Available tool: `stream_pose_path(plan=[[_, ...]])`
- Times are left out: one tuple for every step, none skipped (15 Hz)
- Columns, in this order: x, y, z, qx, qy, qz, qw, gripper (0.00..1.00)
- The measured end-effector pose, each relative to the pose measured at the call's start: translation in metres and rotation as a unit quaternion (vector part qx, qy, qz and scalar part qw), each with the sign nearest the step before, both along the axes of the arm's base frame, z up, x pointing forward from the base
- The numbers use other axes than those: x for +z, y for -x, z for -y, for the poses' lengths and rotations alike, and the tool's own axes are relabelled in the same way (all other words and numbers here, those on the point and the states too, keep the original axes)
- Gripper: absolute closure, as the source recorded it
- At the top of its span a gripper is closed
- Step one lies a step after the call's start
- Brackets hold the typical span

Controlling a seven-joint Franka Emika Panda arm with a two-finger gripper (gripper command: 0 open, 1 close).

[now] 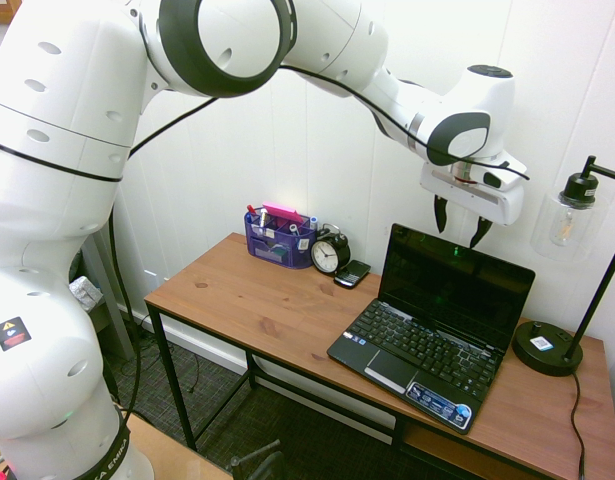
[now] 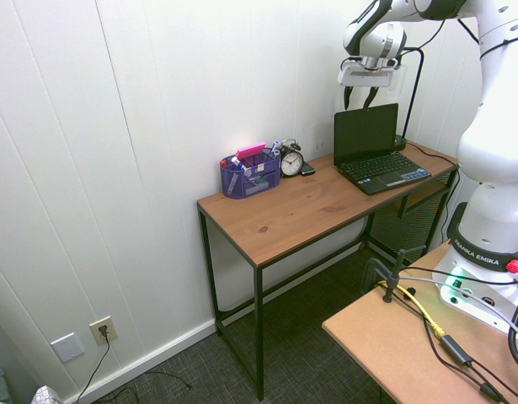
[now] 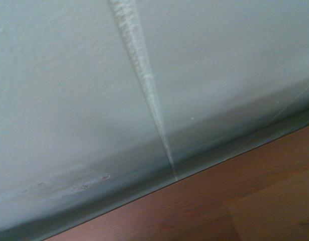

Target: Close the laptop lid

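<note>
Left of the netbook (image 1: 417,350), toward the pen caddy (image 1: 280,238): bare desktop, passable along the front. Behind that stretch, twin-bell alarm clock (image 1: 330,250) and phone (image 1: 352,274) obstruct. Netbook's right: desk lamp (image 1: 546,347) blocks passage.

The surface (image 1: 247,310) is reddish-brown wood, smooth, with visible grain and darker knots, on a frame (image 2: 259,328) that looks like matt black metal. The laptop lid (image 1: 452,285) has a glossy dark display that throws back reflections; the keyboard base (image 1: 417,355) looks like black plastic, with shiny stickers (image 1: 439,403). The organizer (image 2: 250,178) is purple mesh. The lamp (image 1: 565,225) pairs a clear glass-like shade with a black base. The arm (image 1: 47,130) has a smooth white shell, and the floor (image 2: 326,278) looks like coarse dark carpet.
</note>
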State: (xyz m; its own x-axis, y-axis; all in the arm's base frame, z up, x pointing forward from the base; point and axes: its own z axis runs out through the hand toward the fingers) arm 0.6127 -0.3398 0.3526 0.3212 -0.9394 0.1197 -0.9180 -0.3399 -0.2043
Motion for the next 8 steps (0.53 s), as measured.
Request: stream_pose_path(plan=[[0.0, 0.0, 0.0, 0.0, 0.0, 0.001, 1.0, 1.0], [0.0, -0.001, -0.001, 0.0, 0.0, 0.001, 1.0, 1.0], [0.0, 0.0, -0.001, -0.001, -0.001, 0.002, 1.0, 1.0], [-0.001, 0.0, -0.001, -0.002, -0.002, 0.003, 1.0, 1.0], [-0.003, 0.001, -0.001, -0.003, -0.003, 0.003, 1.0, 1.0], [-0.006, 0.003, -0.001, -0.005, -0.004, 0.003, 1.0, 1.0], [-0.009, 0.006, 0.0, -0.007, -0.005, 0.002, 1.0, 1.0], [-0.012, 0.008, 0.001, -0.008, -0.005, 0.002, 1.0, 1.0]])
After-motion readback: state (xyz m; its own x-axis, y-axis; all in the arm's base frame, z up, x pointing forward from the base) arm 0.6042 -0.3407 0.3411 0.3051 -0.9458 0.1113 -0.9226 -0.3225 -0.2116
